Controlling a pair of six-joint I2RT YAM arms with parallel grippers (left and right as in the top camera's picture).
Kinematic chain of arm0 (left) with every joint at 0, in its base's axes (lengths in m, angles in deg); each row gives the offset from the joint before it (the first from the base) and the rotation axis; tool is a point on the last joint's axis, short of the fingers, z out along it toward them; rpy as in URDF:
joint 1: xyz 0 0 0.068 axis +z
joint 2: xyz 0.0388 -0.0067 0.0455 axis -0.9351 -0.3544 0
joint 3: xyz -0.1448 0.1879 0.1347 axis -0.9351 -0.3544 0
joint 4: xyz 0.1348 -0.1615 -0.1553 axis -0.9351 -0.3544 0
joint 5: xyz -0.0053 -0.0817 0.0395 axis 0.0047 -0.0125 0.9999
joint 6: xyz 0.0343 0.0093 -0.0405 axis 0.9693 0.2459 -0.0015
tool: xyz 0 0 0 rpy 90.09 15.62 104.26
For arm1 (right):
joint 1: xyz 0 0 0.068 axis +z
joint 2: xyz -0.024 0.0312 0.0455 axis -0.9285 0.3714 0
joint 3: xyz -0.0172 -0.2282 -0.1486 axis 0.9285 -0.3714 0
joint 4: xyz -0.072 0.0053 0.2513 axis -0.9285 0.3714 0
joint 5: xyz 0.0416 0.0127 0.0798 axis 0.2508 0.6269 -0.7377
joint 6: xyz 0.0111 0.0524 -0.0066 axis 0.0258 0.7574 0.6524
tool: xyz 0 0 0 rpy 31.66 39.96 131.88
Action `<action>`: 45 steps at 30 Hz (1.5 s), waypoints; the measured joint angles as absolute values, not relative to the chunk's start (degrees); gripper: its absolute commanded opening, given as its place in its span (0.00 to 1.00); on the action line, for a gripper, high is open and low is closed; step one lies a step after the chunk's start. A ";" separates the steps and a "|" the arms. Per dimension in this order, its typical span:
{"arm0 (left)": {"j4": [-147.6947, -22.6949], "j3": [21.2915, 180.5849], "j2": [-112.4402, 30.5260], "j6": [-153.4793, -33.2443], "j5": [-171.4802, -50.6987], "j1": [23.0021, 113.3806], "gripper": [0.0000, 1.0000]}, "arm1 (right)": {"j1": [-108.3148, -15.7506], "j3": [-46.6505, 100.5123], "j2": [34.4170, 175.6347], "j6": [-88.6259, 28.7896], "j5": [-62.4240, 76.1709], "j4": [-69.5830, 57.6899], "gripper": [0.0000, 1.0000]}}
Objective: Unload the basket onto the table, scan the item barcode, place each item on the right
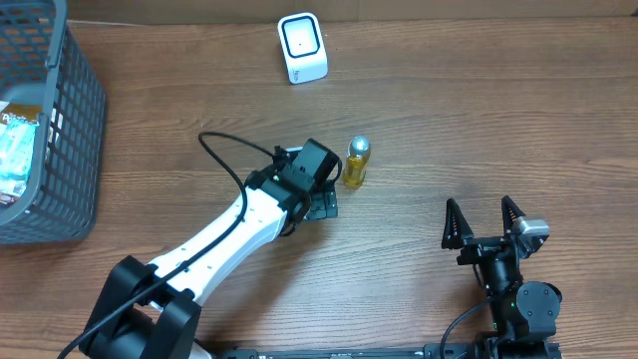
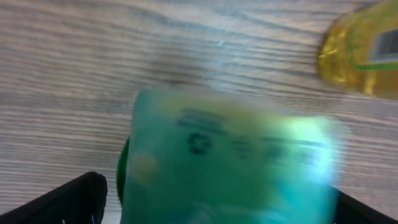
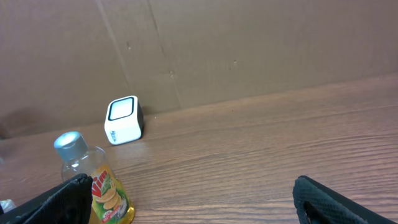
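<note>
Green pack (image 2: 230, 162) lay ungripped between left hand's (image 2: 221, 194) spread fingers, print up, probably for scanner (image 1: 302, 47) at far edge; right hand (image 1: 482, 221) parked, apart.

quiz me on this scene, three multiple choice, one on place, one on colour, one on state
1. Where is the white scanner relative to the yellow bottle? A touching it; B apart, beyond it; C nearer the robot.
2. The bottle's cap is: A red; B silver; C black.
3. The right hand is: A open, empty; B shut on the bottle; C shut on the scanner.
Answers: B, overhead shows a gap between them; B, it looks metallic grey; A, fingers apart, nothing between.
</note>
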State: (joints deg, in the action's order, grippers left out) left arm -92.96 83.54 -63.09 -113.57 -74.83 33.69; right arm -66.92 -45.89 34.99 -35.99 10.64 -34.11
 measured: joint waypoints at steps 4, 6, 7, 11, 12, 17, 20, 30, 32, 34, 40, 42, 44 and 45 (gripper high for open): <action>-98.32 89.68 -63.09 -108.28 -74.63 33.71 0.99 | -66.92 -45.89 34.99 -35.97 10.64 -34.09 1.00; -100.55 92.37 -63.09 -105.85 -74.65 33.76 0.99 | -66.92 -45.89 34.99 -36.02 10.64 -34.11 1.00; -101.69 93.70 -63.09 -104.52 -74.72 33.78 1.00 | -66.92 -45.89 34.99 -35.97 10.62 -34.11 1.00; -103.13 96.24 -63.09 -99.93 -76.64 34.39 1.00 | -66.92 -45.89 34.99 -35.97 10.64 -34.09 1.00; -103.67 96.37 -63.09 -99.21 -77.28 34.41 1.00 | -66.92 -45.89 34.99 -35.99 10.64 -34.11 1.00; -108.46 96.39 -63.09 -97.42 -78.00 34.46 1.00 | -66.92 -45.89 34.99 -35.99 10.64 -34.13 1.00; -107.89 96.00 -63.09 -97.42 -77.41 34.48 1.00 | -66.92 -45.89 34.99 -35.97 10.64 -34.09 1.00; -101.53 91.41 -64.03 -97.42 -77.45 35.07 1.00 | -66.92 -45.89 34.99 -35.99 10.64 -34.11 1.00; -101.51 91.36 -64.09 -97.42 -77.43 35.61 1.00 | -66.92 -45.89 34.99 -35.99 10.64 -34.11 1.00; -101.34 91.36 -64.09 -97.42 -77.43 35.94 1.00 | -66.92 -45.89 34.99 -35.97 10.67 -34.11 1.00; -100.46 91.19 -64.11 -97.39 -77.43 36.01 1.00 | -66.92 -45.89 34.99 -35.97 10.67 -34.13 1.00; -100.09 90.99 -64.42 -97.42 -77.43 36.01 0.99 | -66.92 -45.89 34.99 -36.02 10.64 -34.11 1.00; -99.54 90.86 -65.40 -97.39 -77.43 36.03 1.00 | -66.92 -45.89 34.99 -35.99 10.64 -34.11 1.00; -99.06 90.84 -66.39 -97.39 -77.43 36.01 0.99 | -66.92 -45.89 34.99 -35.99 10.64 -34.09 1.00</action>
